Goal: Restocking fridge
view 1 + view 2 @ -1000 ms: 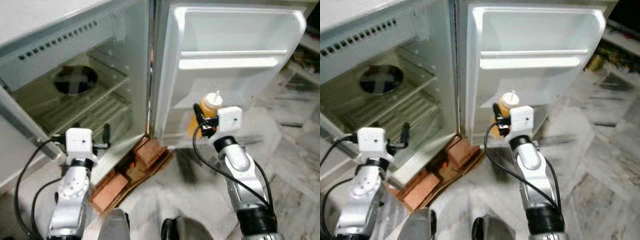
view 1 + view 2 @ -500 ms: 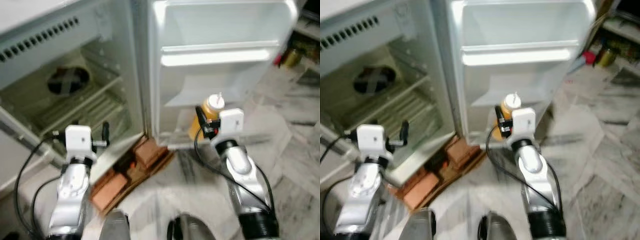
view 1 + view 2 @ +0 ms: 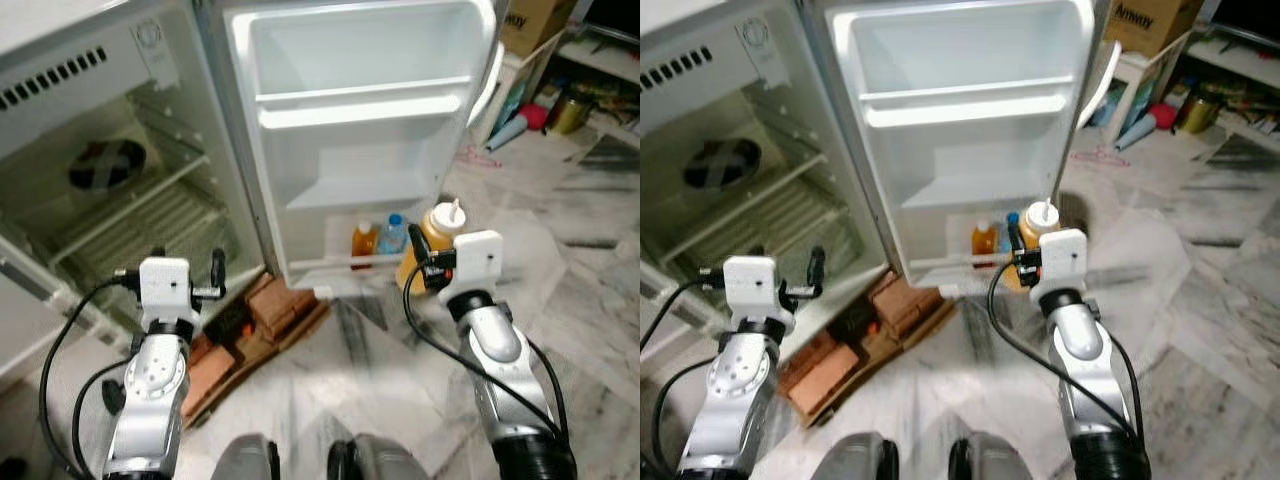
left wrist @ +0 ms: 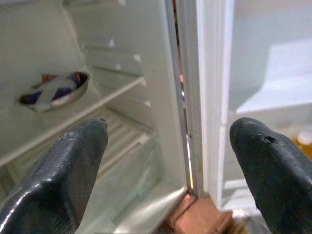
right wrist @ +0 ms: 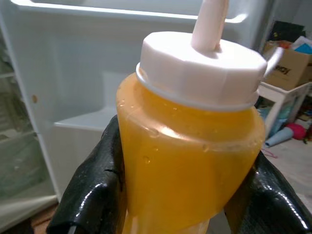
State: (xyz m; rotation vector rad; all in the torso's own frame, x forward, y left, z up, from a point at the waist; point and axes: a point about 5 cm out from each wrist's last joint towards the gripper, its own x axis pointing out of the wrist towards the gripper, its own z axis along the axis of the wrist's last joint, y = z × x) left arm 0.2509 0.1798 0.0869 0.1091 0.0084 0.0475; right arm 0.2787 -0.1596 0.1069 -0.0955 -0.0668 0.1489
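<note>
Clamped around a yellow squeeze bottle (image 5: 190, 161), the right gripper (image 3: 428, 268) is held near the open fridge door's bottom shelf (image 3: 330, 265), where 2 small bottles (image 3: 378, 240) stand. The left gripper's (image 3: 187, 274) fingers are spread apart.

Home kitchen: open fridge (image 3: 360, 120), marble floor (image 3: 590, 300)
</note>
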